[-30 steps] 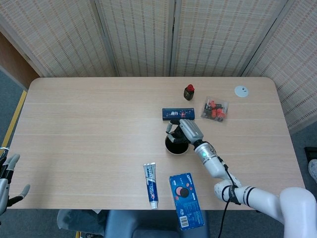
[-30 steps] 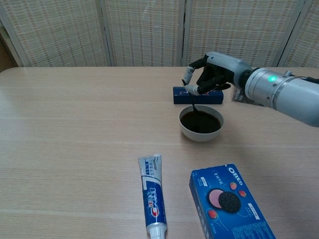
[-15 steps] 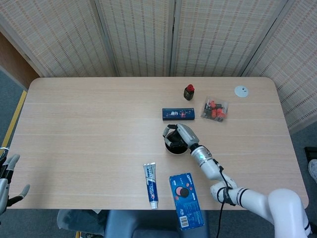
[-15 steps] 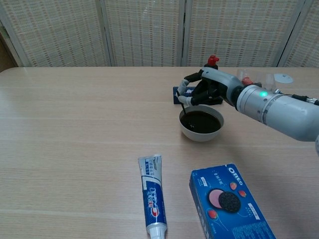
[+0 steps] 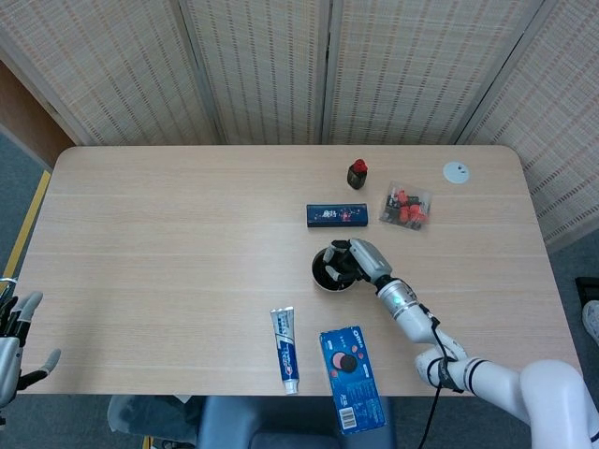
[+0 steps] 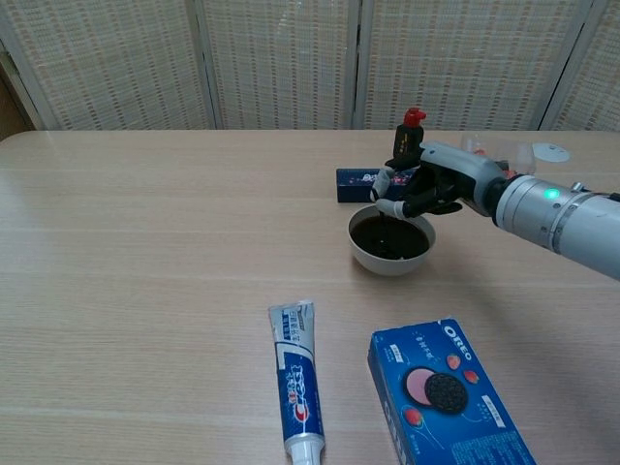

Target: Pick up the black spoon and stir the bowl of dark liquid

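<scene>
— Black, that spoon (image 6: 387, 215); where is it relative to the bowl (image 6: 391, 254)?

— Right over it. Its thin handle runs down from the right hand (image 6: 423, 190) into the dark liquid (image 6: 389, 237), near the far side of the bowl. The hand hovers just above the bowl's far rim, its fingers (image 6: 387, 205) pinching the top of the spoon.

— Can you see the spoon from the head view?

— Hardly. There the right hand (image 5: 354, 260) covers the right part of the bowl (image 5: 321, 278), and the spoon is too small to make out; I take it to be under the fingers.

— And the other hand?

— The left hand (image 5: 13, 337) shows only at the lower left edge of the head view, far from the bowl and off the counter (image 5: 168, 243), holding nothing, fingers apart.

— What lies around the bowl?

— Just behind it, a dark blue flat box (image 6: 360, 184). Further behind, a small dark bottle with a red cap (image 6: 407, 140). Behind and to the right, a clear bag of red pieces (image 5: 406, 208) and, beyond that, a small white disc (image 5: 456, 171). In front of the bowl, a toothpaste tube (image 6: 295, 382) to the left and a blue Oreo box (image 6: 441, 402) directly in front, both lying flat and apart from each other.
</scene>
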